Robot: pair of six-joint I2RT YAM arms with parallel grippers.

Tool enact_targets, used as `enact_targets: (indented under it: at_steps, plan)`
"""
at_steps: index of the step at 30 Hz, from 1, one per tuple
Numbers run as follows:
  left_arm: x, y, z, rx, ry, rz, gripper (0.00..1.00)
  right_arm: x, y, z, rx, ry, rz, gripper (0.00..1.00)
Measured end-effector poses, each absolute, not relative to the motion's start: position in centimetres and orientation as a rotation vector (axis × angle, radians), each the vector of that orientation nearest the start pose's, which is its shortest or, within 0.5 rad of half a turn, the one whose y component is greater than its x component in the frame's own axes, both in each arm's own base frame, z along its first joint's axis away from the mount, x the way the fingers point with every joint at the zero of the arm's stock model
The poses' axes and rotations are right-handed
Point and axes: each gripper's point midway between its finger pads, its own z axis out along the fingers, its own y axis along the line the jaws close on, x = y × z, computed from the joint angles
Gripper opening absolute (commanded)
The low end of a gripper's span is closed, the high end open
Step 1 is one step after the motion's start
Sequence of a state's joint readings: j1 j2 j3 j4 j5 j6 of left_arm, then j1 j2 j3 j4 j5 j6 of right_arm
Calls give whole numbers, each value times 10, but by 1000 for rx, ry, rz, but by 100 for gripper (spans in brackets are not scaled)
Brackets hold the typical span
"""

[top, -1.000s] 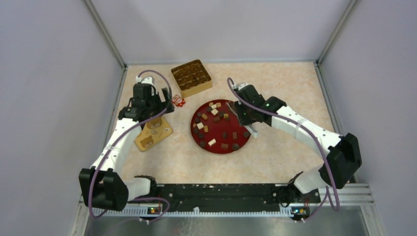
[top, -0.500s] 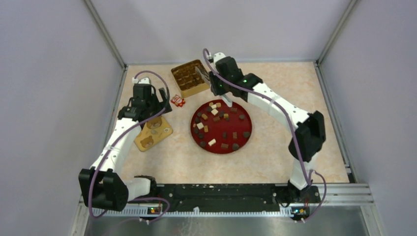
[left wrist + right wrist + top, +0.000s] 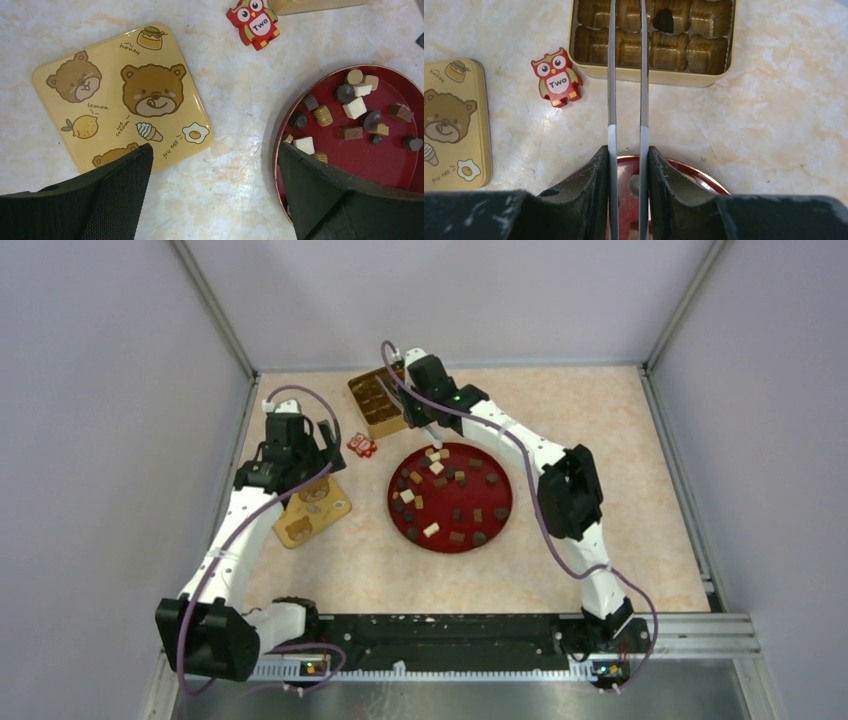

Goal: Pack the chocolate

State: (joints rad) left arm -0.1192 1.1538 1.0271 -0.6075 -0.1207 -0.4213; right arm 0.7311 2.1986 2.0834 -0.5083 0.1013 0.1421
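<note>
Glossy lid [image 3: 122, 97], metal tweezers [image 3: 612, 75], matt chocolate [image 3: 354, 107]

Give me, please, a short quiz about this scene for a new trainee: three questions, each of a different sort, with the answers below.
1. True or false: the left claw is open and holds nothing.
2. Where does the red owl lie?
A. in the left claw
B. on the table, between the bear lid and the box
C. inside the box
3. Which tool does the right claw hold, and over what does the tool reach?

Key
1. True.
2. B.
3. Tweezers; they reach over the box.
</note>
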Motion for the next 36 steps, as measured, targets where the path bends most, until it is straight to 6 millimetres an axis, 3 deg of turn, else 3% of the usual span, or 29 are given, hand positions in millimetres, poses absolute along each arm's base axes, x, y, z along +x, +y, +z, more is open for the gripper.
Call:
enact_targets:
  at_steps: [9,13,29,36]
  plan:
    - [321,-34,189,-407,2262,-141,99,459,403,137,-611,2210,386,2]
    - [321,-34,189,-407,2262,-140,99,460,407,128,-617,2225,392,10]
    - [320,-34,194,-405,2248,-144,99,461,408,125,-609,2228,398,35]
    - [320,-34,194,-405,2246,-145,99,461,409,125,-602,2230,403,34]
